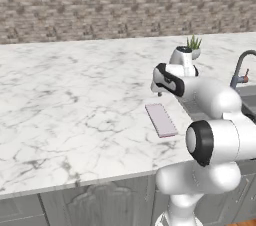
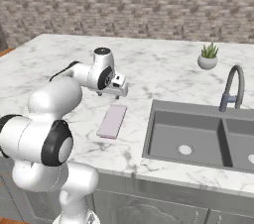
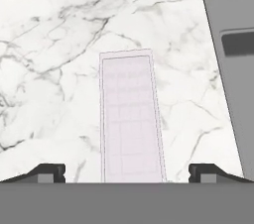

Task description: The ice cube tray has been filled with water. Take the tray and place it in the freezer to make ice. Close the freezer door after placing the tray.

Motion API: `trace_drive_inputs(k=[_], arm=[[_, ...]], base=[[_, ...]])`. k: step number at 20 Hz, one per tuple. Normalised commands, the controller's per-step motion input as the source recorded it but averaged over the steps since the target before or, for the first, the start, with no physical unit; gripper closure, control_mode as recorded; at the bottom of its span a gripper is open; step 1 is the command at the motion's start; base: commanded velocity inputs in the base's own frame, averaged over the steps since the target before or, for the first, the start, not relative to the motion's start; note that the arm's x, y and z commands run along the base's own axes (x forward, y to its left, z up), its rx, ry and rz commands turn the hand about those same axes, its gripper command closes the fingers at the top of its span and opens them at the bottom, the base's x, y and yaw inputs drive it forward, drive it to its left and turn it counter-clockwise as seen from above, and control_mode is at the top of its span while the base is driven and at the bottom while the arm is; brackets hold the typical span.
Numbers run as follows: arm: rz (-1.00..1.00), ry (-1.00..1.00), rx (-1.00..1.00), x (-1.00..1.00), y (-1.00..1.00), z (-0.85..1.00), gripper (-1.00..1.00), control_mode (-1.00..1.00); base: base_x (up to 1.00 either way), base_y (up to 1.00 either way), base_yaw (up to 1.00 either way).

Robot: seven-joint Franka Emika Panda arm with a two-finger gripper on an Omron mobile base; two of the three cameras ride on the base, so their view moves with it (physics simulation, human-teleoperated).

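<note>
- Hand view: my gripper (image 3: 127,172), jaws spread wide and empty, hovers over the ice cube tray (image 3: 131,119), gridded cells visible.
- Right base view: tray lies flat on the marble counter (image 2: 163,77), left of the sink (image 2: 198,136).

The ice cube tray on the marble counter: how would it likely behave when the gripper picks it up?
The ice cube tray lies flat and very thin on the counter, so getting fingers under its edges looks hard. It looks like a stiff slab, unlikely to flop. Being long and narrow, it may tilt if gripped off-centre. The open gripper straddles its width.
</note>
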Motion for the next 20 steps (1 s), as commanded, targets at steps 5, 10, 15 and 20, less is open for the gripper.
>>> trace_drive_inputs(k=[5,10,15,20], arm=[[0.0,0.0,0.0,0.53,-0.03,-0.38,-1.0,-1.0],[0.0,0.0,0.0,0.47,-0.04,-0.36,-1.0,-1.0],[0.0,0.04,0.0,0.47,-0.03,-0.34,-1.0,-1.0],[0.0,0.03,0.0,0.32,-0.1,-0.23,-1.0,-1.0]], base=[[0.0,0.0,0.0],[0.0,0.0,0.0],[0.0,0.0,0.0],[0.0,0.0,0.0]])
